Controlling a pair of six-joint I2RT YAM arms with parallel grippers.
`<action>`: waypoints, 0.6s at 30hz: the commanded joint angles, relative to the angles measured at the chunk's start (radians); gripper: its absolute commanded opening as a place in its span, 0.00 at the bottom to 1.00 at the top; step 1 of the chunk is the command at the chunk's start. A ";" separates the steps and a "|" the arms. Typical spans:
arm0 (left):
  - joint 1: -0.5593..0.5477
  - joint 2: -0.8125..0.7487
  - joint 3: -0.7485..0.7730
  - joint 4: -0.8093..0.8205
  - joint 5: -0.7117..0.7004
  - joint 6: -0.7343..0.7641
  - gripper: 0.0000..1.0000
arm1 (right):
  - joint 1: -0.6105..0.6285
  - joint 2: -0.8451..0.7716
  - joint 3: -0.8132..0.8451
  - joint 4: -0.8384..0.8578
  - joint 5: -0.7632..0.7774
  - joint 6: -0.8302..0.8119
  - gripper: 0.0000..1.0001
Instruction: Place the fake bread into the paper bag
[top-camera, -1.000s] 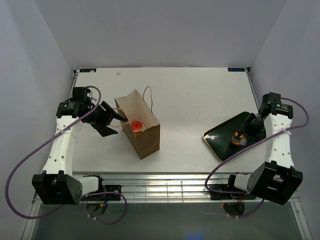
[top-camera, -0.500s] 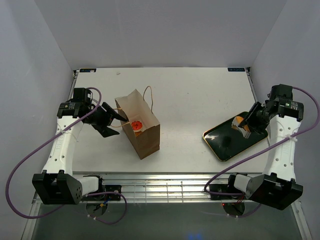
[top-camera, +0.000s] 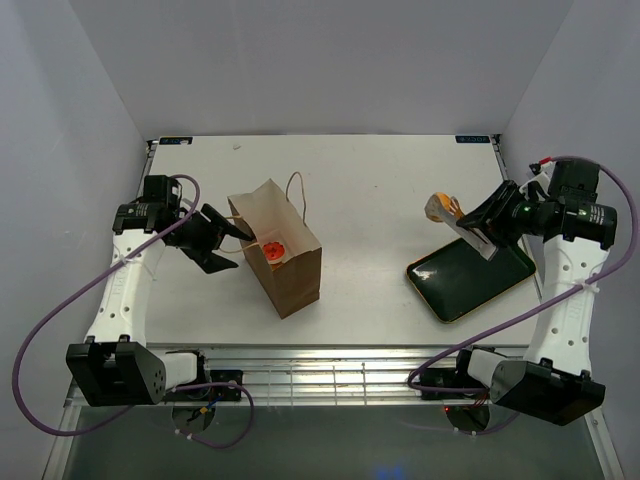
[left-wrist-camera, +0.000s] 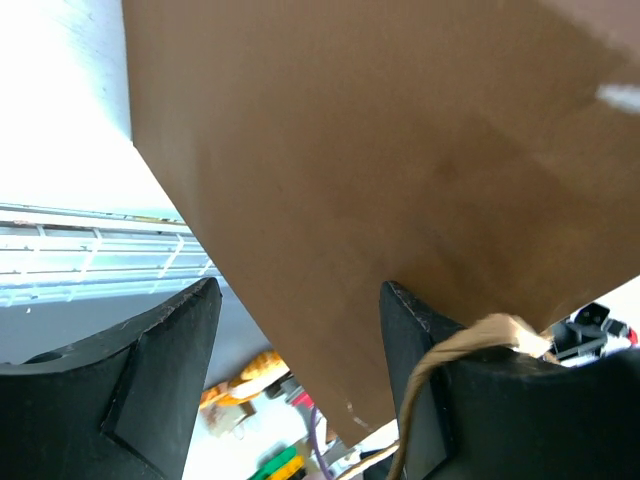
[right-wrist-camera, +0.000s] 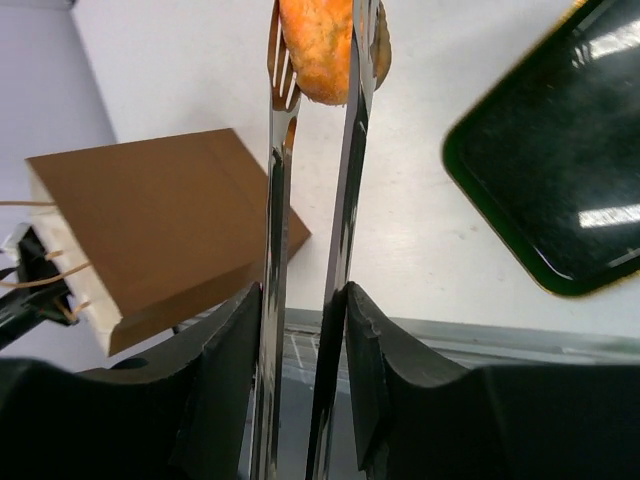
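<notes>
The brown paper bag (top-camera: 287, 268) stands open at the table's left, with a red-frosted donut (top-camera: 274, 249) showing inside its mouth. My left gripper (top-camera: 228, 243) is open at the bag's left rim, both fingers outside the bag in front of its wall and a cord handle (left-wrist-camera: 470, 340) lying over one finger. My right gripper (top-camera: 490, 225) is shut on metal tongs (top-camera: 465, 222), which pinch a golden bread piece (top-camera: 438, 207) in the air near the tray's far-left edge. In the right wrist view the bread (right-wrist-camera: 318, 40) sits at the tongs' (right-wrist-camera: 275, 200) tips, with the bag (right-wrist-camera: 170, 220) lower left.
The dark green gold-rimmed tray (top-camera: 470, 275) lies at the right with nothing showing on it, and it also appears in the right wrist view, tray (right-wrist-camera: 560, 170). Bare white table separates the bag from the tray. A metal rail runs along the near edge.
My right arm has lifted the tongs and bread off the tray and carried them up and toward the far side. The left arm and bag have not moved.
</notes>
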 joint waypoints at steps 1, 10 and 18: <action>0.028 -0.003 0.016 0.020 0.026 -0.001 0.75 | 0.001 0.007 0.055 0.136 -0.203 0.019 0.42; 0.036 -0.003 0.017 0.019 0.045 -0.011 0.75 | 0.154 0.059 0.148 0.375 -0.358 0.139 0.44; 0.041 -0.014 0.003 0.023 0.055 -0.034 0.75 | 0.401 0.075 0.154 0.786 -0.433 0.418 0.46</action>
